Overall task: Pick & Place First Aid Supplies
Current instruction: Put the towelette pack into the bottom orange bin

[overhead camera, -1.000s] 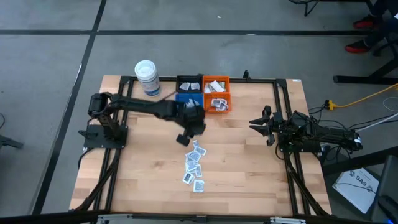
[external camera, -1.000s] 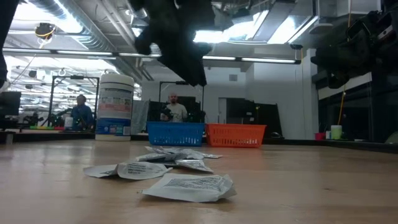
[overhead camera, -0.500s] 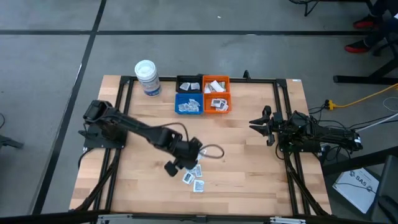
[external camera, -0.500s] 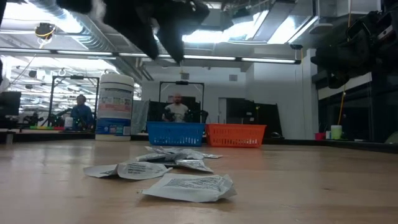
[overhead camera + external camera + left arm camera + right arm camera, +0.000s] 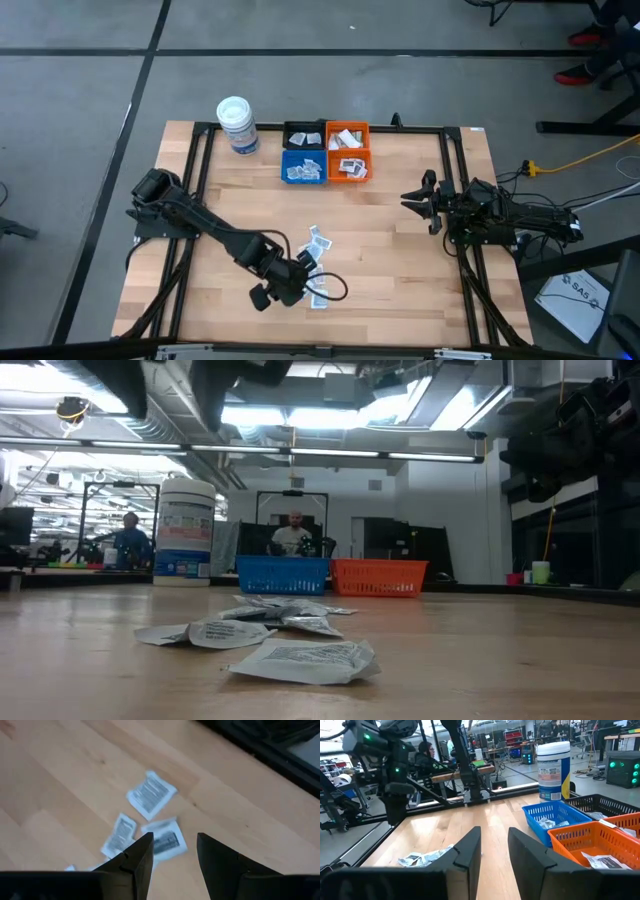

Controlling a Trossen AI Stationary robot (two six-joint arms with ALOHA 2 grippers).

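The left arm is stretched low across the table, and its left gripper (image 5: 283, 283) sits right over the loose pile of first aid sachets (image 5: 316, 262) in the near middle of the wooden table (image 5: 400, 250). From its own wrist camera the two dark fingers (image 5: 137, 857) stand apart with a clear gap between them, nothing pinched, and several white sachets (image 5: 151, 794) lie flat on the boards just beyond the tips. At table level, the same sachets (image 5: 300, 658) are scattered in front, crumpled and printed, none lifted.

Over on the right side, the right gripper (image 5: 418, 199) waits above the table edge, well apart from the pile. Its fingers (image 5: 467, 852) show a narrow gap between them and hold nothing.

At the far side sit the bins: the blue bin (image 5: 303, 167) with sachets in it, the orange bin (image 5: 348, 152) beside it on the right, also holding some, and the black bin (image 5: 303, 135) just behind the blue one. The white tub (image 5: 236, 124) stands upright to the far left of them. Beyond the table, a person (image 5: 293, 535) is seated in the room.
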